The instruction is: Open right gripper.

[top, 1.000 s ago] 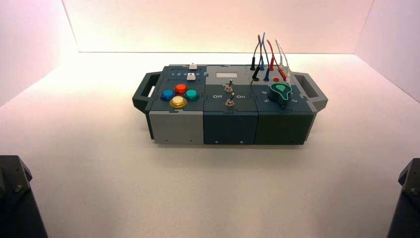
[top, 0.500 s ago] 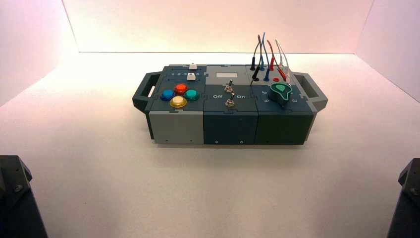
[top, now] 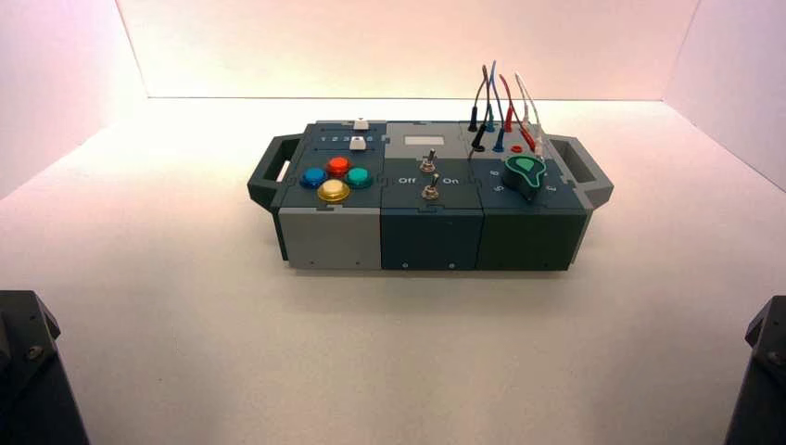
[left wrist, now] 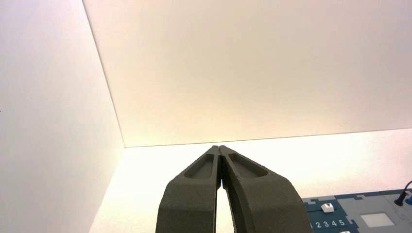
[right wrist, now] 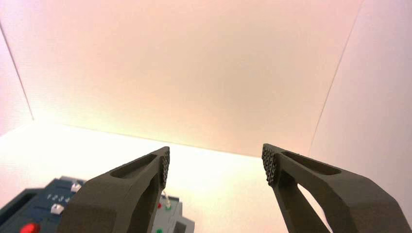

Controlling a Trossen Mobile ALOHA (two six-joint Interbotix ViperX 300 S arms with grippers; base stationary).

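Note:
My right gripper (right wrist: 216,165) is open wide and empty, held in the air well short of the box, with nothing between its fingers. My left gripper (left wrist: 219,148) is shut on nothing, its tips touching. Both arms are parked at the near corners in the high view, the left arm (top: 28,371) and the right arm (top: 762,371). The box (top: 431,232) stands in the middle of the table, with coloured buttons (top: 335,178) on its left part, two toggle switches (top: 429,176) in the middle, and a green knob (top: 526,174) and wires (top: 500,107) on its right part.
The box has a handle at each end (top: 267,173) (top: 586,167). White walls close the table off at the back and on both sides. A corner of the box shows in the left wrist view (left wrist: 359,216) and in the right wrist view (right wrist: 53,204).

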